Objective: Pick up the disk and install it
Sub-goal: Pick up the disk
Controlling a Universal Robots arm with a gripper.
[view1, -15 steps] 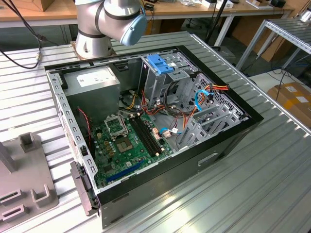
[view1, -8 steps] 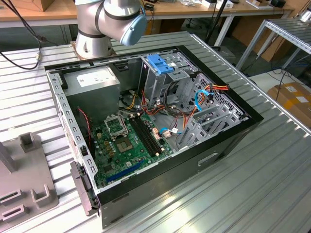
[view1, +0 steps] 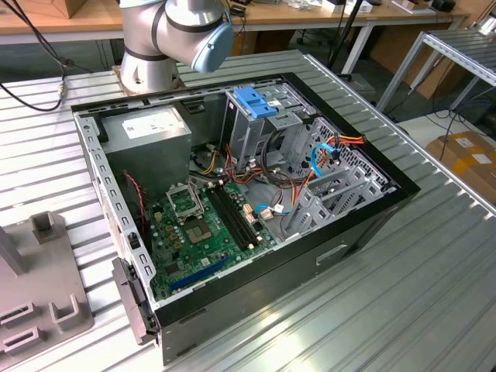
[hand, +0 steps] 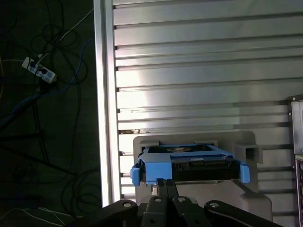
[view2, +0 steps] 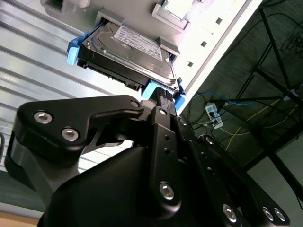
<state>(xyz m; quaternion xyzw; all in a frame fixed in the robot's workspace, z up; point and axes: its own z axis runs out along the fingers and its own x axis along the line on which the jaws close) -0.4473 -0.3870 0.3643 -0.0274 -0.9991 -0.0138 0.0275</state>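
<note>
Closest to the lens, the black end effector [view2: 163, 100] is nosed right up against the disk [view2: 128, 47], meeting the blue rail on its near end. Whether it's actually clamped on that rail or only poised against it, I can't tell from here. White label showing on the disk, blue rails along its sides. In the first wrist view it's standing upright in a pale grey holder [hand: 189, 138] on the ribbed metal tabletop [hand: 189, 71], close to the tabletop's edge. That holder looks built to park the disk square, rail end outward, so a straight approach meets a known spot. Over in the exterior view, the computer case [view1: 364, 232] lies on its side, lid off, presumably so everything is reachable from above. The blue-topped drive cage [view1: 254, 102] sits around twelve o'clock inside, the motherboard [view1: 205, 225] near seven. Disk not installed yet.
</note>
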